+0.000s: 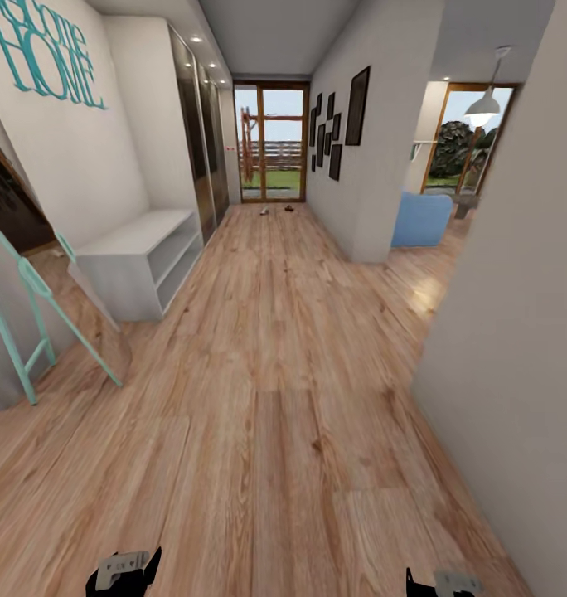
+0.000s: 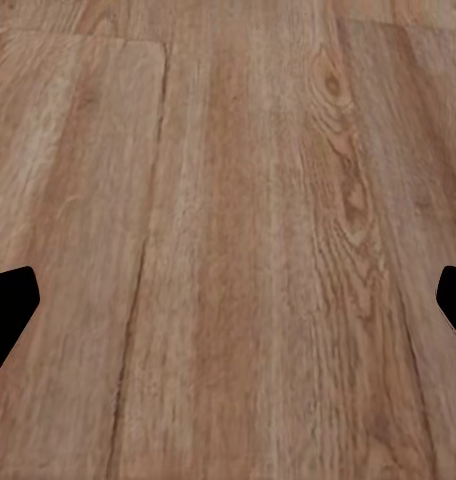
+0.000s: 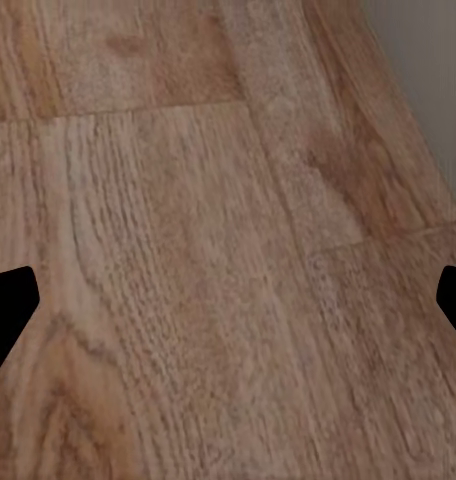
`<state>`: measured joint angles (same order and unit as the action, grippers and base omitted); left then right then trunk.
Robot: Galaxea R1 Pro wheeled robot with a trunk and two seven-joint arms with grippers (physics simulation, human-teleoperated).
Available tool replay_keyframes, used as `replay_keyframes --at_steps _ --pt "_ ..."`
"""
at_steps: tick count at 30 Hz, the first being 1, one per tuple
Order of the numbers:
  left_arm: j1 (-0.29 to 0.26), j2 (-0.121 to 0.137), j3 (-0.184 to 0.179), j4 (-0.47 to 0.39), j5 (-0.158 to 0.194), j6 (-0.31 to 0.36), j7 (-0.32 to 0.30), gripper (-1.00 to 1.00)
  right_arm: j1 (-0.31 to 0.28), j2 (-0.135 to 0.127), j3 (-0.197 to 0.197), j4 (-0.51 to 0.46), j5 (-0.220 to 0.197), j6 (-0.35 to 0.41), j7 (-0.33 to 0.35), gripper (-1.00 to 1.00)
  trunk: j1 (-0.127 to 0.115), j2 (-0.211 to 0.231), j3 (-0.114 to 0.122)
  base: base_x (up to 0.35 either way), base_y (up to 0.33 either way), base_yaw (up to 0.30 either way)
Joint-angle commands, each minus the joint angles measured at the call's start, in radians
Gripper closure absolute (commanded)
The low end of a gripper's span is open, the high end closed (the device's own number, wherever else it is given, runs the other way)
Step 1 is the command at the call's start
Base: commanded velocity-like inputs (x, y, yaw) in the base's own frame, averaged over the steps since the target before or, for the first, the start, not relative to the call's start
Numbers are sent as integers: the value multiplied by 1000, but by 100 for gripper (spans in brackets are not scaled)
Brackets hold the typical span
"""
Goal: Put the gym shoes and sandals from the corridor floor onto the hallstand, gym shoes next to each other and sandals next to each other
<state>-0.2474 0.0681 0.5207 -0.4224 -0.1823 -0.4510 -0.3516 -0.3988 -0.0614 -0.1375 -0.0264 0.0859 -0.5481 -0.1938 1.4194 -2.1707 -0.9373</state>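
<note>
- Two grippers show at the bottom edge of the head view: left gripper (image 1: 124, 572) at lower left, right gripper (image 1: 439, 583) at lower right.
- Both wrist views show the black fingertips (image 2: 10, 300) spread to opposite frame edges; both sets of jaws stand apart, holding nothing, above the corridor floor (image 1: 283, 398).
- Hallstand (image 1: 142, 257): left of centre, against the left wall, shelves bare.
- Small shoes (image 1: 277, 210): upper centre, on the floor before the glass door (image 1: 271, 141); too small to tell apart.
- Turquoise-framed mirror (image 1: 35, 323): leans at far left.
</note>
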Motion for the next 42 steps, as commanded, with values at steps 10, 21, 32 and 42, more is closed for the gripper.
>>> replay_keyframes --at_steps 10,21,32,42 --pt "-1 -1 9 1 -10 -4 -6 -100 0 0 -7 1 9 -3 -4 -100 0 0 -1 339 0 0" --pt "-1 -1 9 1 -10 -5 -6 -100 0 0 -7 1 9 -3 -4 -100 0 0 -1 339 0 0" --pt "-1 -1 9 1 -10 -5 -6 -100 0 0 -7 1 9 -3 -4 -100 0 0 -1 339 0 0" --pt "-1 -1 9 1 -9 -5 -6 -100 0 0 -7 1 9 -3 -4 -100 0 0 -1 339 0 0"
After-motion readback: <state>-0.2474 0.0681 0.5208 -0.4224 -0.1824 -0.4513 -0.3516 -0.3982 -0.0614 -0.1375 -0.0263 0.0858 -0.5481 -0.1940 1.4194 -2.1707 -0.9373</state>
